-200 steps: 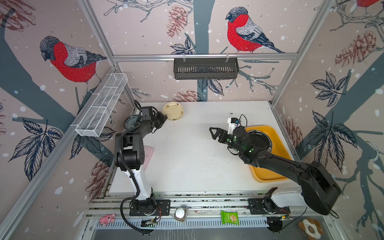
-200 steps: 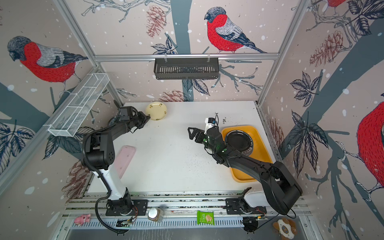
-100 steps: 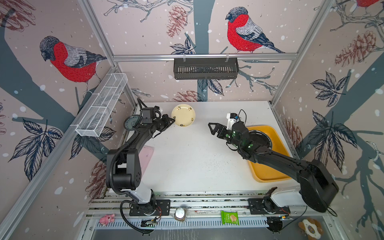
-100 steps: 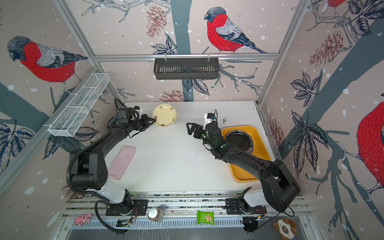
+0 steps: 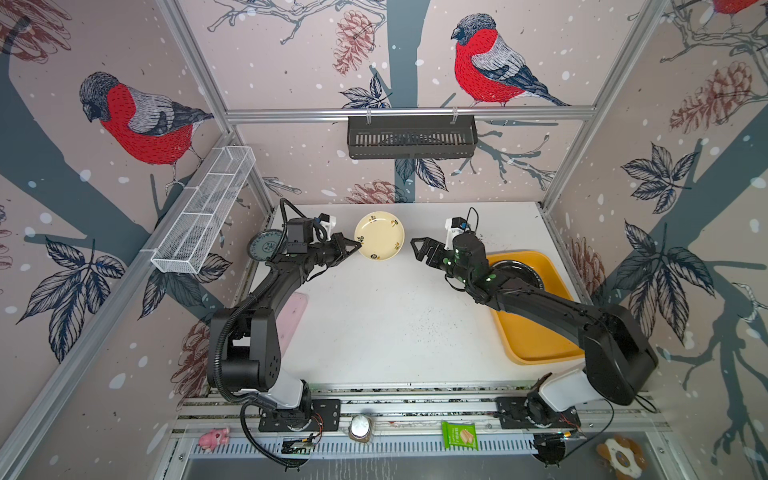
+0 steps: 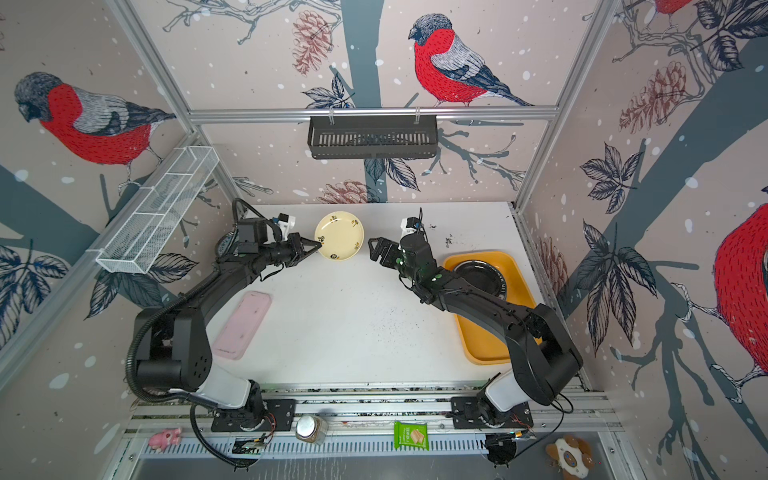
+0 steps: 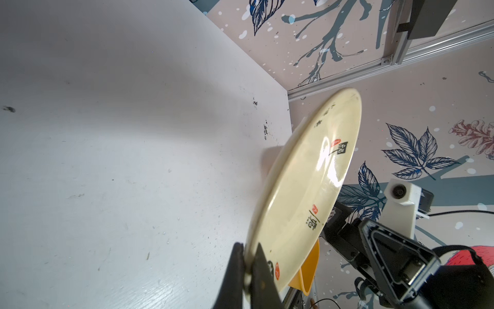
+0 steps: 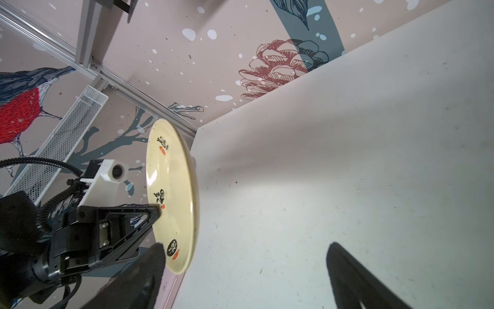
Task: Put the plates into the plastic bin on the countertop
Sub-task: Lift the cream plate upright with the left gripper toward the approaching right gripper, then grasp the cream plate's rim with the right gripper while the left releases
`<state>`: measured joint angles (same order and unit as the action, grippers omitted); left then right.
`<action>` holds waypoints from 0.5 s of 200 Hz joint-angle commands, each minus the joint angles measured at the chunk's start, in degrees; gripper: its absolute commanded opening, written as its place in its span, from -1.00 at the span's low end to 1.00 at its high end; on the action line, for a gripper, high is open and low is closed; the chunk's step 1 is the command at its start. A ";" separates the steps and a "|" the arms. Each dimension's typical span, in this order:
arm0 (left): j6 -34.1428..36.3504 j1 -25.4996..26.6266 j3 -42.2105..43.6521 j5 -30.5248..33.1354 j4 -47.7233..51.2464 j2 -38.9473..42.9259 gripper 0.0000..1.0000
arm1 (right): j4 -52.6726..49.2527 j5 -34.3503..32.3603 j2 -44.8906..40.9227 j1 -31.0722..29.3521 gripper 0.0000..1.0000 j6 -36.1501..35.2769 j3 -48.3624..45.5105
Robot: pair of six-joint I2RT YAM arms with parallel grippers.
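A glossy round cream-yellow plate (image 5: 379, 242) was held above the speckled white counter (image 5: 374, 324), its rim clamped in the jaws of the left gripper (image 5: 355, 248). The jaws of the outstretched right gripper (image 5: 417, 250) were spread, empty.

In both top views the left arm (image 5: 286, 282) covers part of the blue-grey plate (image 5: 261, 246). The right arm (image 5: 540, 299) hides part of the black plate (image 5: 523, 270) and of the plastic bin (image 5: 540, 349). Lettering on the cream plate (image 5: 379, 236) is too small to read. The right wrist view's edge cuts off the right gripper (image 8: 246, 246).
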<state>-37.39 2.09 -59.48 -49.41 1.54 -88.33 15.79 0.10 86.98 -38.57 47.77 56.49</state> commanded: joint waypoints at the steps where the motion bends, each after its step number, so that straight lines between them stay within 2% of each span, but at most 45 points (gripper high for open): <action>1: 0.02 0.62 -0.02 -2.98 -3.12 -0.26 -0.88 | -1.71 0.91 1.92 -0.17 0.86 -1.50 2.49; 40: 3.16 2.47 -1.49 -2.28 -0.21 -0.50 -0.88 | -3.61 1.16 4.70 -0.33 0.73 -2.59 6.13; 100: 5.47 4.90 -2.44 -2.25 1.73 -1.04 -0.87 | -4.36 0.43 3.78 -0.27 0.15 -2.59 5.41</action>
<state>-33.28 6.61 -61.65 -50.30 3.68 -89.06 11.86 1.19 91.55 -38.92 46.15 62.22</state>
